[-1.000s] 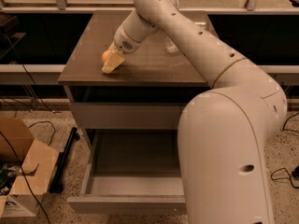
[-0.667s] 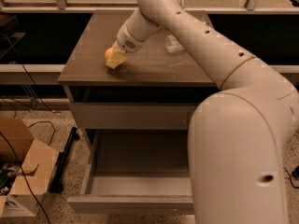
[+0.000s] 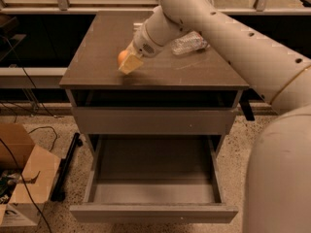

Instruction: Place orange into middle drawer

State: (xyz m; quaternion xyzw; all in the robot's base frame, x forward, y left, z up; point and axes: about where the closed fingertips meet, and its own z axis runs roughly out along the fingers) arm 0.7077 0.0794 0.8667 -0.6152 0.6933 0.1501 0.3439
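Note:
The orange [image 3: 122, 57] is just above the left part of the brown cabinet top [image 3: 97, 47]. My gripper [image 3: 129, 63] is a little above the cabinet top, right against the orange's right side and covering part of it. It holds the orange. The middle drawer [image 3: 154, 178] is pulled out wide open below. It is a deep grey-brown box, and nothing shows inside it.
A clear plastic bottle [image 3: 189, 43] lies on the cabinet top to the right of my arm. A shallower shut drawer front [image 3: 155, 120] sits above the open drawer. A cardboard box [image 3: 22, 176] and cables lie on the floor at left.
My gripper has shifted a little to the right above the cabinet top, and the orange now shows at its left side. The drawer stays open.

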